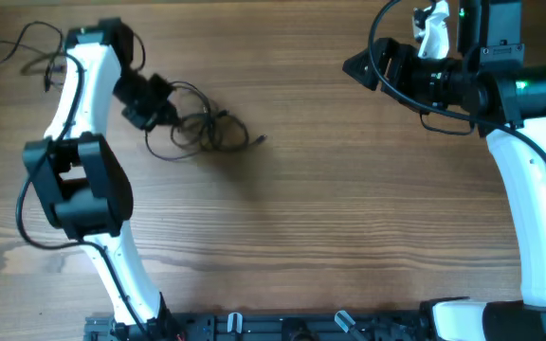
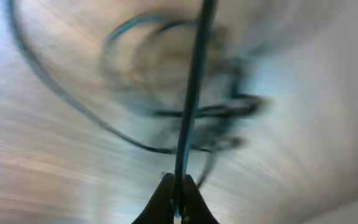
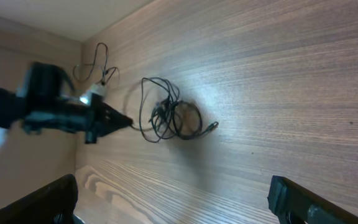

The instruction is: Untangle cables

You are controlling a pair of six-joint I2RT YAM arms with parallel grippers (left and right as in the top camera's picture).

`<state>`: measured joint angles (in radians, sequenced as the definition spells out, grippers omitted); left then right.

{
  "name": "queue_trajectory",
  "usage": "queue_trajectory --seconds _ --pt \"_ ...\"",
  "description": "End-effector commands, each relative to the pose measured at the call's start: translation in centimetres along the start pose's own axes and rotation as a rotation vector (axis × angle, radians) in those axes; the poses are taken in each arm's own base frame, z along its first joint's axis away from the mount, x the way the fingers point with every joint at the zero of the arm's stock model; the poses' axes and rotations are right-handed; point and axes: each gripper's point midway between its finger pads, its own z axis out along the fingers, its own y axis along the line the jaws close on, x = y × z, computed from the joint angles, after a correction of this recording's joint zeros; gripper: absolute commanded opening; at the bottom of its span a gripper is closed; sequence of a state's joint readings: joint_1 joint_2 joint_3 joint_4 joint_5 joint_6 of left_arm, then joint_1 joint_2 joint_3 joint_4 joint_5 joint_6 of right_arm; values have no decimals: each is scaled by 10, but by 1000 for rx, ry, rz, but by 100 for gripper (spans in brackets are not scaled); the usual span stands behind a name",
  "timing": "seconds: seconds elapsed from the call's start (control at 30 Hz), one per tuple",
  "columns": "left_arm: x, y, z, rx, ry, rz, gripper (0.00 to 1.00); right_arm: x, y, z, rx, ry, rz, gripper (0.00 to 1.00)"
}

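Thin black cables [image 1: 202,131], very fine wires with tiny plug ends, are lying bunched in a loose knot on the brown wooden table [image 1: 301,218]. They are sitting in the far left part of it, just beside the left arm.

The left gripper [image 1: 172,114] is pinching one strand [image 2: 191,93] at the left edge of the bunch. Its jaws are pressing fully together on this wire, which is running straight away from the black fingertips [image 2: 166,196] into the loops. The left wrist view is blurred, so it is not clear which loop this strand belongs to. The right gripper [image 1: 353,67] is hanging well apart over the far right side. Its jaws are standing wide apart and holding nothing.

To do this step well, the left arm is probably needing a slow, low pull away from the knot, so that the held strand is sliding out and not tightening the loops. A fast pull is likely dragging the whole light bunch along. The free gripper could be helping by pinning the other side of the knot.

The bunch is stretching with its long axis across the table, from left to right. One small plug end [image 1: 261,139] is sticking out at the right and pointing toward the right arm's side.
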<state>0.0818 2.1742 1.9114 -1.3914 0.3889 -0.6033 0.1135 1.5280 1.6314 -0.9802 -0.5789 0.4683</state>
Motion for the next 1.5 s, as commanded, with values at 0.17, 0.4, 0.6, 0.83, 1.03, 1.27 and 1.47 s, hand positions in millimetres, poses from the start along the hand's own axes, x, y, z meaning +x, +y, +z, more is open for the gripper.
queue_trajectory --seconds 0.17,0.4,0.6,0.83,1.03,1.27,1.47 --pt "174 -190 -246 733 -374 688 4 4 35 7 -214 62 -94 100" --pt "238 -225 -305 1002 -352 751 4 -35 80 -4 -384 -100 -230 100" --pt "273 -242 -351 1226 -268 828 4 -23 84 12 -317 -89 -222 100" --pt "303 -241 -369 1313 -134 873 4 -68 55 39 -151 -255 -143 100" --pt "311 -239 -370 1319 -99 891 4 -87 50 79 -200 -263 -99 4" --pt "104 -173 -354 909 -724 402 4 -141 -37 -73 260 -671 -73 4" --pt "30 -104 -367 722 -923 162 4 -156 -67 -204 531 -1019 -41 4"
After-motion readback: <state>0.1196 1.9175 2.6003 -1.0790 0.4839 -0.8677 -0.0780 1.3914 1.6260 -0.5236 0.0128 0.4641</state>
